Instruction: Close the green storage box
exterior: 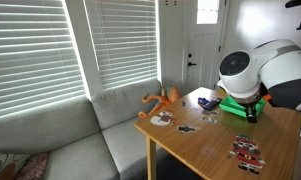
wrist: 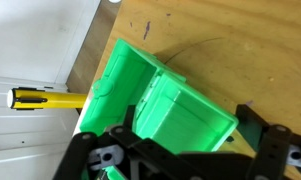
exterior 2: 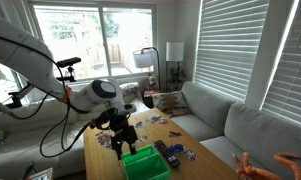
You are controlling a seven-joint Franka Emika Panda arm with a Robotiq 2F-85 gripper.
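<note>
I have the green storage box right under the wrist camera. It sits on the wooden bench with one long side close to the bench edge. Its lid looks swung open, with ribbed green plastic showing inside, though I cannot tell how far back it lies. My jaws are spread wide, the dark fingers low on either side of the wrist view. They grip nothing and hover above the box.

In an exterior view, a dark remote and a small blue object lie just beside the box on the sofa side, and scattered picture cards lie farther along the bench past the arm. In an exterior view the white arm leans over the box and hides part of it. An orange toy with splayed legs sits at the bench corner toward the sofa, well apart from the box, and more cards lie at the near end.

Past the bench edge in the wrist view, a yellow and black post stands before the white door. Bare wood runs beyond the box toward the top of that view.

A grey sofa runs along one side of the bench, with white slatted blinds behind it and a white door farther back. A floor lamp stands by the windows.
</note>
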